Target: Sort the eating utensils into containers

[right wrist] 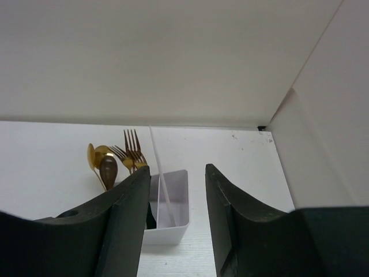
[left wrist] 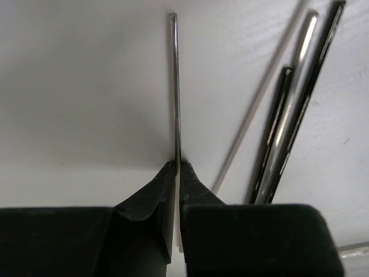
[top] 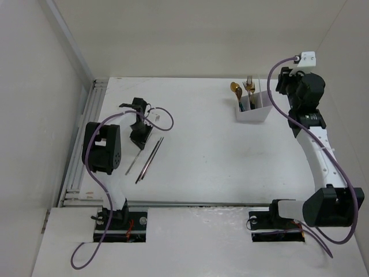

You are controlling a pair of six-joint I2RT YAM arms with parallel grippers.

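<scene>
Right now your left gripper (left wrist: 177, 167) is pinching one thin silver chopstick (left wrist: 174, 86), its fingertips closed tight on the rod. The rod is pointing straight out ahead of the jaws over the white table (left wrist: 81, 86); whether it is touching the surface cannot be told. The other chopsticks (left wrist: 288, 127) are lying in a slanted bunch just beside the held one. All of this is sitting well to the left of the white box (top: 253, 112), and nearer the arm bases than the box is. Your right gripper (right wrist: 177, 173) is hovering just right of the box and above it, fingers spread with nothing between them. Gold spoons (right wrist: 104, 161) and forks (right wrist: 132, 147) are standing heads-up in the box's left end.
</scene>
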